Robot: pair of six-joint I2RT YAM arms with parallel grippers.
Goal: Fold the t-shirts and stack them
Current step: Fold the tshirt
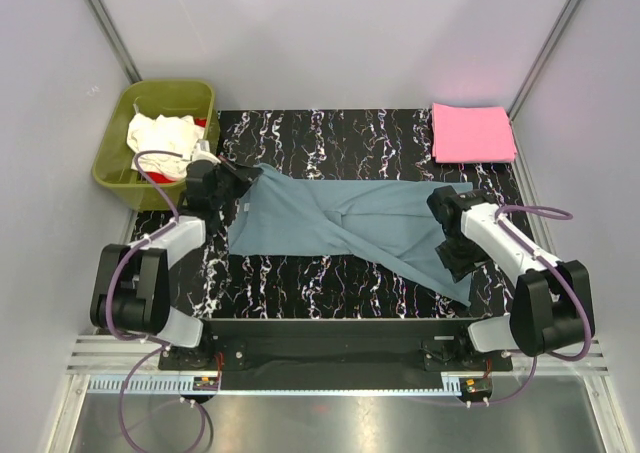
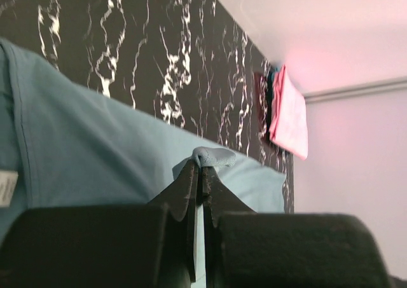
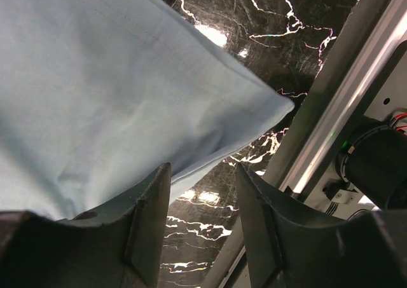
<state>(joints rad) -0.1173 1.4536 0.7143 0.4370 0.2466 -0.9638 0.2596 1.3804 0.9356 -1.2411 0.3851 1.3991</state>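
Note:
The blue-grey t-shirt [image 1: 340,223] lies spread across the black marbled mat [image 1: 330,133], creased along a diagonal fold. My left gripper [image 1: 240,185] is at the shirt's back left corner. In the left wrist view this gripper [image 2: 202,164] is shut on a small pinch of the blue cloth [image 2: 95,154]. My right gripper [image 1: 455,258] hangs over the shirt's near right corner. Its jaws [image 3: 203,173] are open, with only mat between them and the blue cloth's [image 3: 114,78] edge by the left finger. A folded pink t-shirt [image 1: 472,133] rests at the back right.
An olive-green tub [image 1: 120,178] stands on the mat at the back left, holding a cream-white t-shirt [image 1: 160,133] and a bit of a red one [image 1: 205,123]. A metal rail [image 3: 331,110] runs along the mat's near edge. Grey walls close in both sides.

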